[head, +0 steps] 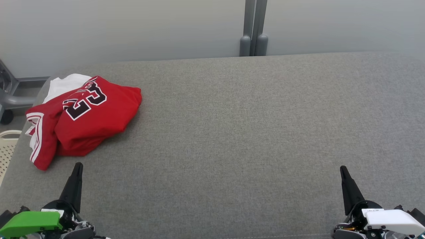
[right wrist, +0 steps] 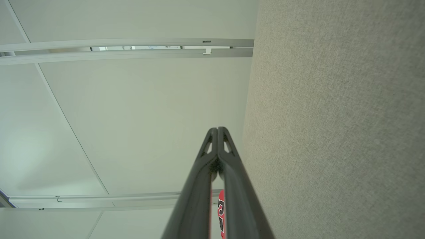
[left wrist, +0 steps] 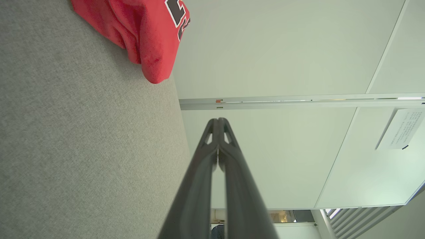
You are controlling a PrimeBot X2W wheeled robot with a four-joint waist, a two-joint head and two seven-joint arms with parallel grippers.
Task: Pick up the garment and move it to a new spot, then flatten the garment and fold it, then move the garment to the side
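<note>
garment [head: 94, 124] far left on surface [head: 249, 132], perhaps atop a cloth [head: 64, 84], left gripper [head: 78, 165] just before it

the garment [head: 96, 119], at nine o'clock in the head view, is bright red, with black numerals [head: 84, 101] edged in white and a red-and-white striped trim [head: 36, 146]. a plain white cloth [head: 63, 84] lies under it at ten o'clock. the surface [head: 249, 132] is mid-grey with a fine woven fleck. at twelve o'clock the wall [head: 132, 26] is pale grey-green and its post [head: 254, 30] darker grey. the left gripper [head: 78, 165], at seven o'clock, is black with a lime green cover [head: 30, 223]. the right gripper [head: 343, 168], at five o'clock, is black with a white cover [head: 393, 220]. the perforated basket [head: 7, 149] is cream.
</note>
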